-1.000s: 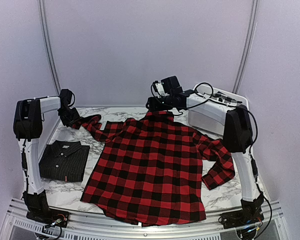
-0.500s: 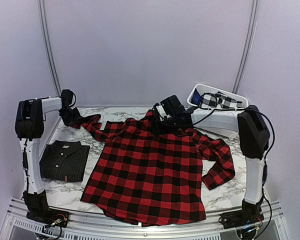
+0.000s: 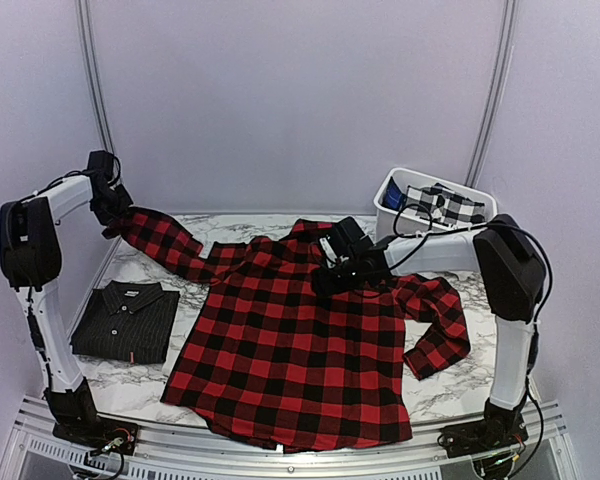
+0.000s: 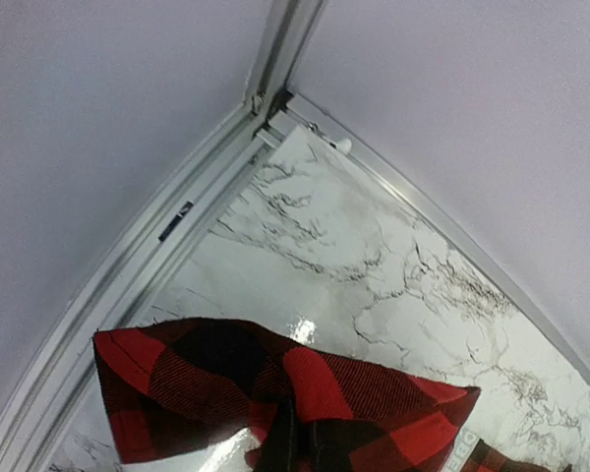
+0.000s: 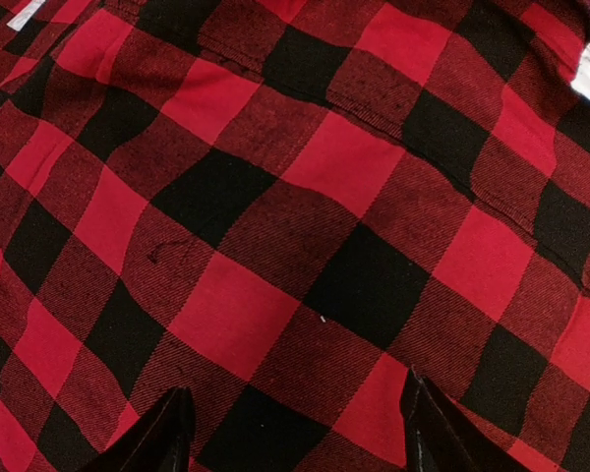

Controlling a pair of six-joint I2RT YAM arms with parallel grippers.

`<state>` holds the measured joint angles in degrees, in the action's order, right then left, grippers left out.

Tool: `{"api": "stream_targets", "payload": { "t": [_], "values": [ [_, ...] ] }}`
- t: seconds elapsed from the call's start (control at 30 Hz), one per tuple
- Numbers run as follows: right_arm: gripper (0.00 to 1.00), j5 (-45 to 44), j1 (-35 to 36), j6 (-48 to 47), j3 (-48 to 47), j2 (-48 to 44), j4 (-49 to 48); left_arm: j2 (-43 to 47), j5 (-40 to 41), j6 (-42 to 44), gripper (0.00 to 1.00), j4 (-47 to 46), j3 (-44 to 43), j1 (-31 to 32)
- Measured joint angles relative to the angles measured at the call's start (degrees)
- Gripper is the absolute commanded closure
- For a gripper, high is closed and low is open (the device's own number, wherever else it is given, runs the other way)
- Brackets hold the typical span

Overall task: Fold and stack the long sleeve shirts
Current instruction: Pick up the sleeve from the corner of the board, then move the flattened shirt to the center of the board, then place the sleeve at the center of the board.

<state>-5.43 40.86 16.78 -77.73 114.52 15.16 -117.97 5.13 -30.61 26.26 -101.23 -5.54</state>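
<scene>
Top view, read from left to right. At 10 o'clock of the marble table [image 3: 442, 388] we find the left gripper [image 3: 110, 212], raised above the tabletop, its fingers pressed together on the cuff end of one sleeve [image 3: 160, 240]. That sleeve runs in a sloping line from the gripper down to the shirt's body. In the left wrist view the cuff [image 4: 275, 413] hangs in front of the table's far corner. The fingers themselves are not clear there.

At 8 o'clock lies the black pinstriped shirt [image 3: 125, 322], folded, collar toward 12 o'clock, a small red tag at its near edge.

At the centre lies the red-and-black checked shirt [image 3: 300, 340], spread flat, collar toward 12 o'clock, hem toward 6 o'clock. Its other sleeve is bent back at 3 o'clock.

The right gripper [image 3: 325, 278] sits low over the upper part of this shirt. In the right wrist view we see its fingers [image 5: 167, 435] spread apart with checked cloth between them. Whether the tips touch the cloth we cannot tell.

At 2 o'clock stands a white bin [image 3: 392, 208] holding a black-and-white checked cloth [image 3: 448, 206].
</scene>
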Motion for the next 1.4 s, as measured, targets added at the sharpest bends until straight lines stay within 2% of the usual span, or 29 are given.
{"api": "stream_targets", "payload": {
  "t": [0.27, 0.73, 0.83, 1.0, 1.2, 1.4],
  "values": [
    [0.33, 0.1, 1.8, 0.7, -0.7, 4.5, -0.5, 2.2, 1.5, -0.5, 1.00, -0.2, -0.1, -2.8],
    [0.33, 1.0, 2.8, 0.8, -13.8, 14.0, -0.7, 8.9, 6.1, -3.0, 1.00, 1.5, 0.0, -5.0],
    [0.32, 1.0, 2.9, 0.8, -14.2, 14.2, -0.2, 8.9, 4.5, -2.6, 1.00, 1.9, 0.1, -5.4],
    [0.31, 1.1, 3.0, 0.8, -14.2, 13.4, 1.1, 8.9, -4.0, -0.1, 1.00, 0.9, 0.1, -4.7],
    [0.31, 1.0, 3.1, 0.8, -14.1, 7.8, 3.2, 10.7, -15.4, 2.9, 1.00, 0.0, 1.4, 2.7],
    [0.30, 0.2, 2.6, 1.0, -11.1, -2.0, 2.4, 15.8, -22.8, 4.5, 1.00, -0.8, 8.1, 17.3]
  ]
}}
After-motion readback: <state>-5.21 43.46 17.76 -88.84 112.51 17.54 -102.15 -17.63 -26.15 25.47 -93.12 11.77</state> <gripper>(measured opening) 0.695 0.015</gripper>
